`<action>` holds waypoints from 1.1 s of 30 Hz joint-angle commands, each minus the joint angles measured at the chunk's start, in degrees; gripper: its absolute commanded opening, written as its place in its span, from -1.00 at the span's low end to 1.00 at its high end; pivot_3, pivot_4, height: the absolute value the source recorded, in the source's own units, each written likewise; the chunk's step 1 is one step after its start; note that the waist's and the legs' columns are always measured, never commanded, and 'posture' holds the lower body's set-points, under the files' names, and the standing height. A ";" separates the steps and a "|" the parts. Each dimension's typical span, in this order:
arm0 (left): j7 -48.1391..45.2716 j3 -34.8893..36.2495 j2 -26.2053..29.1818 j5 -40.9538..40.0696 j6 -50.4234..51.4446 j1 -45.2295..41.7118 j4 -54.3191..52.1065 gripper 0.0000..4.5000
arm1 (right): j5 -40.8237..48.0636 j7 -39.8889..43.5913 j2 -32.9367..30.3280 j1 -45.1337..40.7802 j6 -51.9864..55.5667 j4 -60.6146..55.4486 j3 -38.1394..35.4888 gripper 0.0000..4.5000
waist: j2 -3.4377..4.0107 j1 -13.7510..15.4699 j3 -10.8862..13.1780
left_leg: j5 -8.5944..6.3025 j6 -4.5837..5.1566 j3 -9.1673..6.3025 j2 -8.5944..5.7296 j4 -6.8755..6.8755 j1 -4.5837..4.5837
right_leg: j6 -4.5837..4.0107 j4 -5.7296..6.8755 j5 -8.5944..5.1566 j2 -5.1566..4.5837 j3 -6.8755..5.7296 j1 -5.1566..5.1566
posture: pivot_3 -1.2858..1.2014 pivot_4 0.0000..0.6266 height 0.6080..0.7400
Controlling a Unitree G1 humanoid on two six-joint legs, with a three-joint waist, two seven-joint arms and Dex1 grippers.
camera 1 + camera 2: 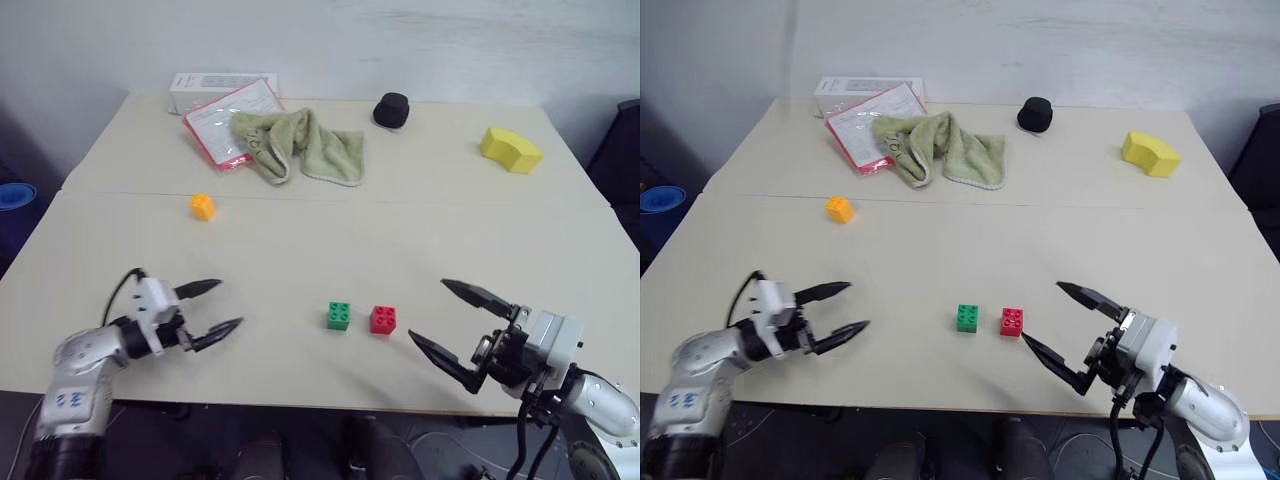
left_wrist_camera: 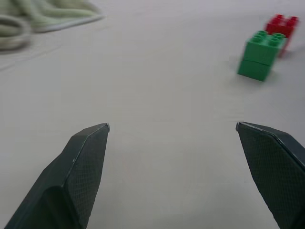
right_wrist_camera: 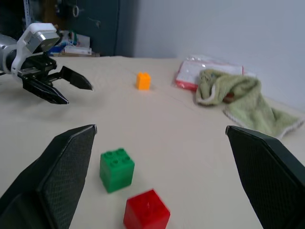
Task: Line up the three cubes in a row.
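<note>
With green cube (image 1: 338,316) and red cube (image 1: 383,319) set side by side near the front edge and the orange cube (image 1: 203,206) well apart, the spread, empty left gripper (image 1: 220,306) is best squared over it; right gripper (image 1: 450,320) likewise spread, empty.

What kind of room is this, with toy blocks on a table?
Probably a lab or workshop set up for robot practice: a plain pale table against a bare wall, toy blocks like the green cube and red cube laid out, and cluttered shelving behind.
</note>
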 commanded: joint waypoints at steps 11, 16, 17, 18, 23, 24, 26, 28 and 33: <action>25.03 9.31 -6.43 -1.28 6.86 -6.17 -1.18 0.99 | -2.56 -1.45 1.07 -5.69 -2.73 1.80 3.69 1.00 | -0.18 1.37 -0.09 | -0.01 0.04 -0.02 -0.08 0.05 0.02 | 0.00 0.01 0.01 -0.03 -0.13 0.08 | 0.03 -0.52 1.00; 22.89 -0.56 -2.20 2.90 14.61 -25.93 12.49 0.99 | -3.76 -2.70 1.11 -7.14 -1.83 2.17 5.55 1.00 | -0.32 1.23 -0.18 | 0.02 -0.04 -0.01 -0.10 0.09 -0.07 | 0.03 -0.01 0.03 0.03 -0.24 0.05 | 0.03 -0.52 1.00; 22.86 -1.99 -1.68 4.24 14.74 -31.13 17.96 0.99 | -4.03 -2.69 0.95 -7.21 -1.64 2.04 6.07 1.00 | -0.32 1.03 -0.18 | 0.14 -0.26 0.02 -0.11 0.08 -0.08 | 0.03 -0.02 0.03 0.06 -0.24 0.05 | 0.03 -0.52 1.00; 22.99 -3.57 -1.22 5.94 14.69 -36.12 23.61 0.99 | -4.15 -2.64 0.77 -7.25 -1.42 2.03 6.39 1.00 | -0.32 0.89 -0.18 | 0.15 -0.29 0.09 -0.09 0.08 -0.08 | 0.03 -0.03 0.03 0.11 -0.22 0.01 | 0.03 -0.52 1.00; 21.34 -10.26 -0.17 13.87 8.63 -50.58 44.23 0.99 | -5.13 -3.43 0.77 -7.25 -1.63 2.18 6.23 1.00 | -0.39 -0.20 -0.13 | 0.22 -0.37 0.24 -0.08 0.08 -0.08 | 0.04 -0.01 0.03 0.23 -0.40 -0.05 | 0.03 -0.52 1.00; 21.72 -11.08 -0.05 15.29 6.91 -52.54 47.75 0.99 | -5.17 -3.64 0.76 -7.06 -1.66 2.05 6.03 1.00 | -0.39 -0.28 -0.13 | 0.22 -0.37 0.26 -0.07 0.08 -0.08 | 0.05 -0.02 0.03 0.24 -0.48 -0.05 | 0.03 -0.52 1.00; 23.84 -11.55 -0.22 17.05 4.02 -56.12 54.37 0.99 | -5.34 -4.14 0.79 -6.19 -1.77 1.59 5.61 1.00 | -0.42 -0.33 -0.12 | 0.22 -0.38 0.33 -0.06 0.08 -0.07 | 0.05 0.00 0.03 0.25 -0.50 -0.08 | 0.03 -0.52 1.00; 24.32 -12.45 -0.39 18.69 1.74 -58.04 58.84 0.99 | -5.75 -4.71 0.97 -5.06 -2.09 1.12 5.36 1.00 | -0.43 -0.29 -0.11 | 0.25 -0.42 0.31 -0.04 0.08 -0.08 | 0.05 0.00 0.03 0.26 -0.50 -0.10 | 0.03 -0.52 1.00; 24.70 -12.64 -1.41 20.54 -2.27 -60.53 65.27 0.99 | -6.65 -5.91 1.49 -2.61 -3.34 0.36 5.35 1.00 | -0.49 -0.06 -0.07 | 0.29 -0.41 0.27 -0.07 0.10 -0.09 | 0.05 0.05 0.03 0.21 -0.50 -0.09 | 0.03 -0.52 1.00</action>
